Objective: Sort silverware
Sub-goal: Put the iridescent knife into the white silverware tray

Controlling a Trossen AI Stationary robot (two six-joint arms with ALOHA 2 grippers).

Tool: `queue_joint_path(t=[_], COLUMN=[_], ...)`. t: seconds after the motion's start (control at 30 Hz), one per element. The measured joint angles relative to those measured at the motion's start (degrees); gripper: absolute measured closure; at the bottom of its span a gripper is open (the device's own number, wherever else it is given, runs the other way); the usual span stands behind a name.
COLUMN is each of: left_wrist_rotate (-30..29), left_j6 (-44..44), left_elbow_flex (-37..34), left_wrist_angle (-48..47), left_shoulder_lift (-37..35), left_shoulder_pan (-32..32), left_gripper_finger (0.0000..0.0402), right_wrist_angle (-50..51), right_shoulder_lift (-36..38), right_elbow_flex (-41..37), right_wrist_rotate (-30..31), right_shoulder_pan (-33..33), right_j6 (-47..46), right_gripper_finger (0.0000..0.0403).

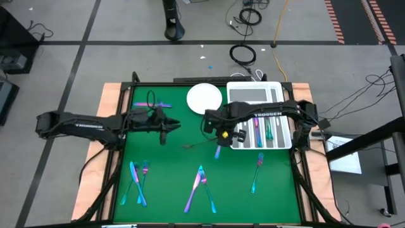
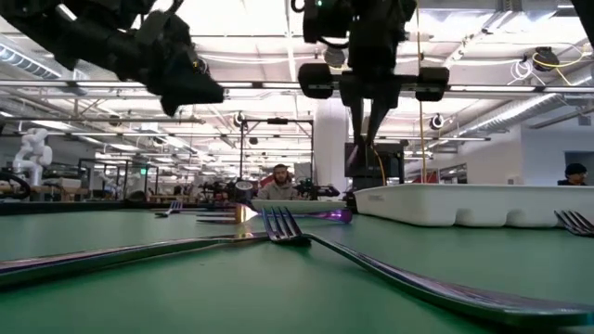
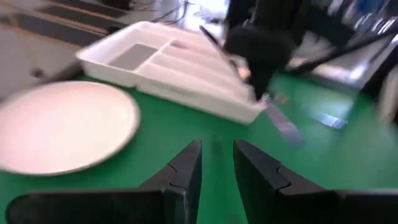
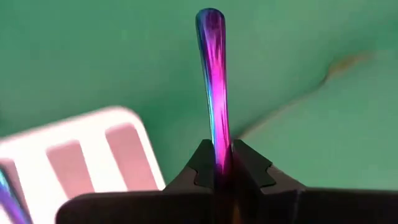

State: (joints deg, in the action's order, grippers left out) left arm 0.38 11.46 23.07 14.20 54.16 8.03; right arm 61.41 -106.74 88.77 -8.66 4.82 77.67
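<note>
silverware piece (image 4: 213,74) clamped upright, right pincer (image 4: 219,163) raised

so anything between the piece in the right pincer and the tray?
Nothing visible. The right pincer holds a slim iridescent purple utensil just left of the white slotted plastic tray, above green mat, beside the tray's edge.

A grey tiled floor (image 1: 57,63) strewn with black coiled cables (image 1: 243,53) is seen beyond the end effectors; bright ceiling strip lights (image 2: 251,23) hang overhead.
</note>
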Motion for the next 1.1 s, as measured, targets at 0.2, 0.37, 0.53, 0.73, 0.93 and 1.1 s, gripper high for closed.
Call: queue_joint_path(t=[0.2,0.37,0.53,0.73,0.93,1.1], left_wrist_rotate=[-0.2,0.4,0.5,5.6,10.9,13.4], left_j6=[20.4,22.7,22.8,24.2,24.2,24.2], left_elbow_flex=[0.0,0.0,3.4,9.6,13.1,14.3], left_wrist_angle=[16.3,28.3,36.7,36.3,36.3,36.3], left_shoulder_lift=[13.3,23.8,32.0,39.7,42.3,42.3], left_shoulder_pan=[-1.9,-3.1,-3.3,-3.3,-3.3,-3.1], left_gripper_finger=[0.0308,0.0308,0.0308,0.0308,0.0308,0.0308], right_wrist_angle=[2.0,1.3,-3.9,-11.6,-11.0,-10.3], right_shoulder_lift=[0.2,0.8,2.9,5.5,5.7,5.7], right_elbow_flex=[0.0,0.0,0.0,0.1,0.0,0.0], right_wrist_rotate=[17.5,17.7,17.8,17.6,17.6,17.6], right_shoulder_pan=[-4.2,-6.1,-7.4,-7.9,-7.9,-7.7], right_j6=[-1.9,-6.5,-6.3,-4.1,-3.3,-2.8], right_gripper_finger=[0.0396,0.0396,0.0396,0.0396,0.0396,0.0396])
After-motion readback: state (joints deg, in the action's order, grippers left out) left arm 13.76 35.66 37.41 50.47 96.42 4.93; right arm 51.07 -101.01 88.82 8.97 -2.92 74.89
